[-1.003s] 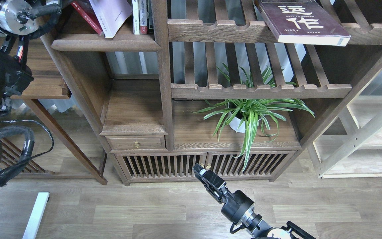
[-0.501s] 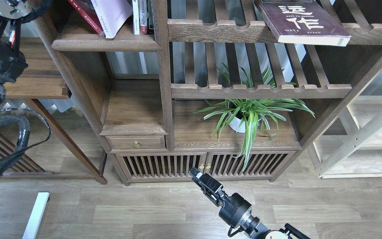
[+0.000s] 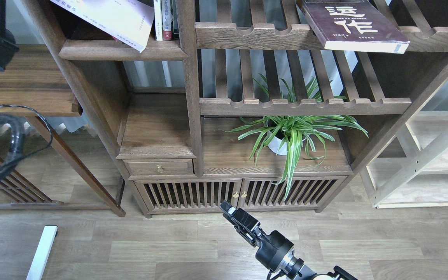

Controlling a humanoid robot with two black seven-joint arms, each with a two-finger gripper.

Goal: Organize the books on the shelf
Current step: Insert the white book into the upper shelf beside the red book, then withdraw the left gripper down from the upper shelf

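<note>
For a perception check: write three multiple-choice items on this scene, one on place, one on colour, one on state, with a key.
1. Where does the potted plant stand?
A. on the floor
B. on the solid board above the slatted cabinet doors
C. on the top slatted shelf

2. What colour is the cover of the book with big white characters?
A. dark maroon
B. green
C. yellow

3. How does that book lie?
A. upright, spine out
B. flat, overhanging the scalloped front rail
C. open, pages up

Key: B, it stands on the board below the slats; A, maroon cover; B, its page edge juts past the rail.
</note>
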